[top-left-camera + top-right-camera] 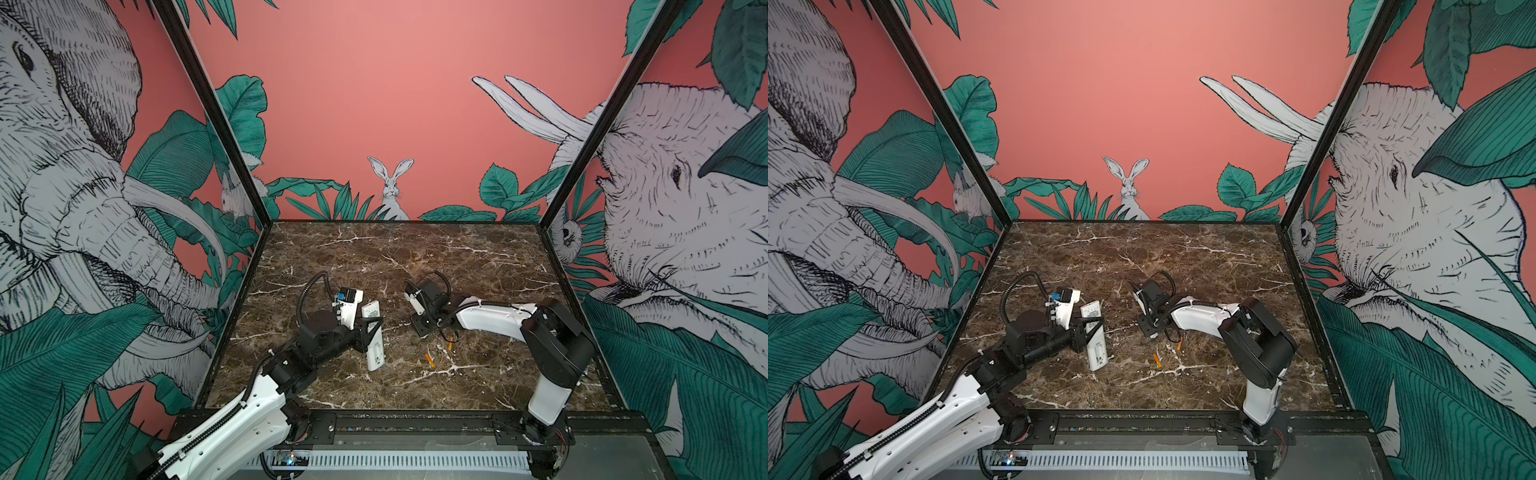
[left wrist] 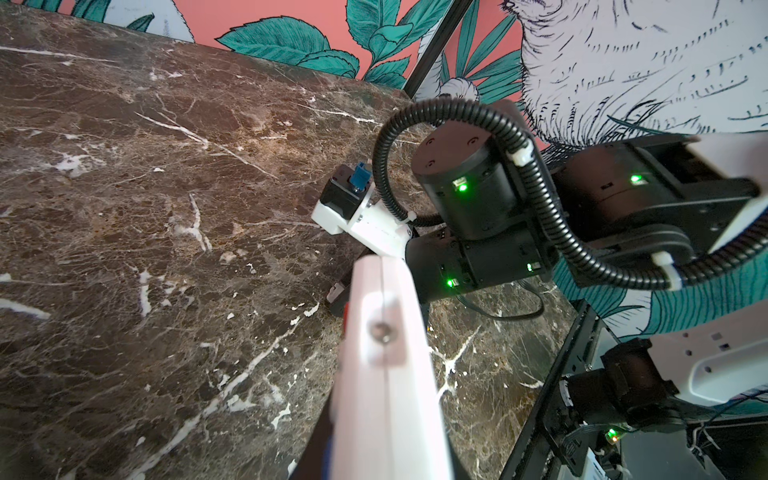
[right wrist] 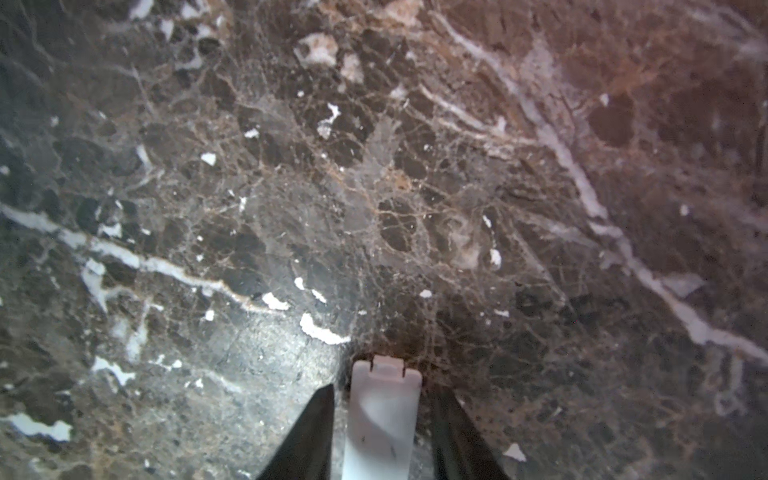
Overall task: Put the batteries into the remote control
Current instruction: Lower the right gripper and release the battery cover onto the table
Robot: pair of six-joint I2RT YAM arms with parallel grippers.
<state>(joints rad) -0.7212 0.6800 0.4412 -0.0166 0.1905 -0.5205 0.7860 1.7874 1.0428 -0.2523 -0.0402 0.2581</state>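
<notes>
Two slim orange batteries (image 1: 450, 343) w/ pale ends lie loose on the dark brown marble tabletop (image 1: 415, 257), apart from each other, btwn the two arms & toward the front edge. One sits just in front of the right gripper (image 3: 381, 388), near its black cable. The other battery (image 1: 429, 360) is further front, btwn that arm & the near end of the long white plastic remote control (image 1: 372, 340). Neither touches a gripper.

The left gripper (image 1: 368, 328) is clamped across the remote, nearer its back-wall end, tight on its long edges. In both top views the remote shows what looks like its plain back w/ labels, one end toward the back wall, the other toward the front. It is lifted off the marble.

Right gripper's black fingers (image 3: 316, 432) stand apart, w/ narrow gaps either side of a small pale grey rectangular cover piece (image 3: 382, 419). It sits btwn them, seemingly on the marble, not gripped.
</notes>
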